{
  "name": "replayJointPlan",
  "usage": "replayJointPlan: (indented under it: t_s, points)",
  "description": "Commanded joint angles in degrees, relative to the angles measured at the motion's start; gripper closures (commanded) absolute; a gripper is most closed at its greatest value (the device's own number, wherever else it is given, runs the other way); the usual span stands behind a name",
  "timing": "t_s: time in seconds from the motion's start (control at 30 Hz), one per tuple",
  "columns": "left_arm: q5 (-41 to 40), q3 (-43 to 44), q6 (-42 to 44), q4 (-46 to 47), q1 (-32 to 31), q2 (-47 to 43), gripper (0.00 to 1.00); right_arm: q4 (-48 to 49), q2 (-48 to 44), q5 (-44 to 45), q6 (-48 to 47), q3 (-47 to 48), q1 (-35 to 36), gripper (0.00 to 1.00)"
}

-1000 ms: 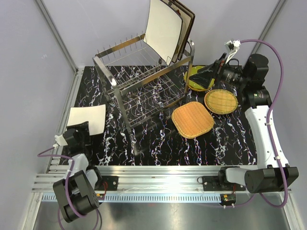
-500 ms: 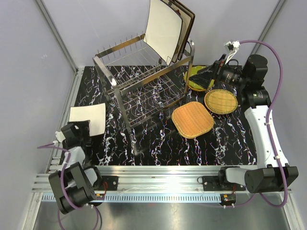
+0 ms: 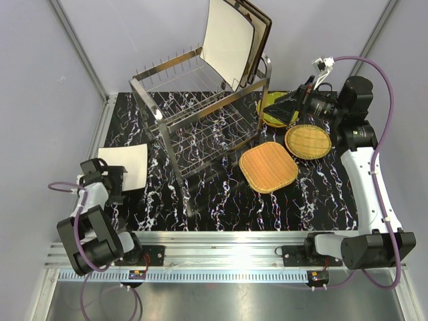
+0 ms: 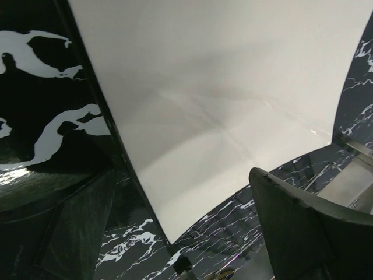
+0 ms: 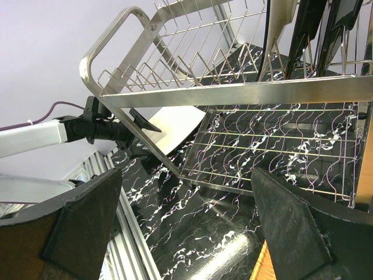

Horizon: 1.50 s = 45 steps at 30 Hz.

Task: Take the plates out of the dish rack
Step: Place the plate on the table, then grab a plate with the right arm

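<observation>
Rack not yet unloaded; tipping was the main risk.
Top view: cream square plates (image 3: 227,43) leaned upright at the dish rack's (image 3: 200,124) far end, with others lying on the desk (image 3: 221,200); a clumsy pull could topple them together. Left wrist view: the left jaws stood apart just beside a flat cream plate (image 4: 233,105) and could nudge it. Right wrist view: the right jaws stood apart, empty, facing the rack's frame, which they might strike.

text: none legible | labels: none | brands: none | numbers: none | signs: none
</observation>
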Motion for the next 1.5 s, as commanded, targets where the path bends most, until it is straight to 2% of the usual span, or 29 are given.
replayJointPlan:
  t_s: [0.0,0.2,0.3,0.5,0.67,0.77,0.93,1.13,1.47]
  points:
    - [-1.7,2.8,2.2,-6.3,0.2,-1.2,0.01,2.8,0.1,-1.6,0.6,0.8,-0.4,0.00]
    - [0.0,9.5,5.0,-15.0,0.2,-2.6,0.01,2.3,-0.3,-3.3,-1.6,2.3,-0.4,0.00]
    - [2.2,11.1,7.1,-15.6,0.2,-6.0,0.01,0.2,-0.3,-4.5,-5.6,4.7,-0.4,0.00]
    - [9.9,10.1,13.4,-8.7,0.2,-15.3,0.01,-4.1,-0.3,-10.0,-11.4,8.8,-0.4,0.00]
    - [19.1,10.9,20.0,-4.8,0.2,-17.5,0.01,-5.7,1.9,-9.6,-11.5,12.9,-0.1,0.00]
    - [22.8,12.3,22.8,-3.5,-0.4,-18.1,0.01,-7.8,3.7,-6.8,-10.9,17.2,0.3,0.00]
    - [24.4,15.7,25.1,-4.1,-2.0,-18.8,0.01,-11.5,7.9,-4.7,-10.8,25.1,2.6,0.00]
    - [24.9,19.6,24.9,-5.1,-3.5,-19.1,0.01,-20.5,14.4,4.6,-13.5,36.7,8.6,0.00]
    - [26.6,27.4,22.6,-4.9,-6.2,-19.3,0.01,-16.3,18.6,22.0,-8.3,39.4,13.8,0.03]
